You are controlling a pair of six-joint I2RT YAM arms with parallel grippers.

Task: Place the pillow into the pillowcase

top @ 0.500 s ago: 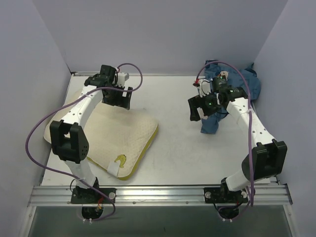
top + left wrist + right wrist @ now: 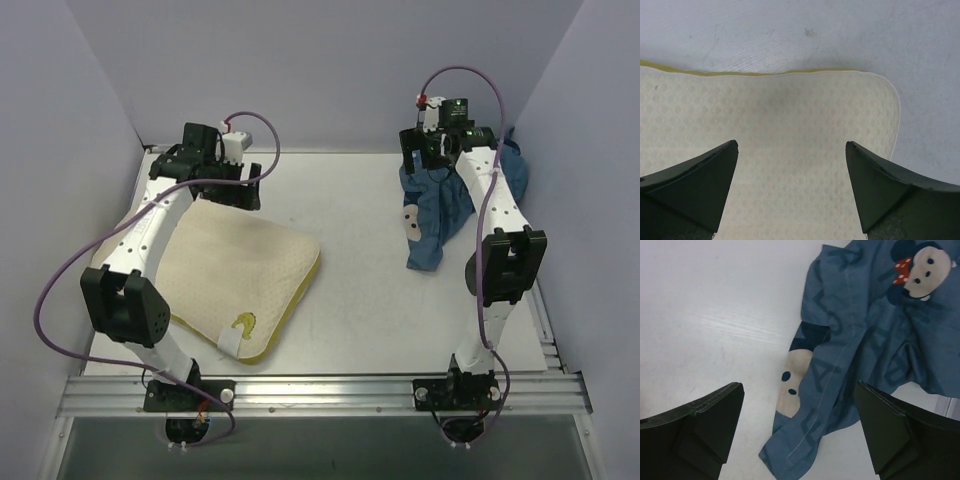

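Pillow (image 2: pixel 235 275) lay flat on the near-left of the table (image 2: pixel 370 290), its yellow mark toward the near edge. Left gripper (image 2: pixel 791 145) hung wide open over the pillow's far corner. Right gripper (image 2: pixel 799 385), also wide open and empty, hovered above the crumpled pillowcase (image 2: pixel 437 215) at far right.

pillow (image 2: pixel 235 275) left on table (image 2: pixel 365 300), pillowcase (image 2: pixel 440 215) far right.
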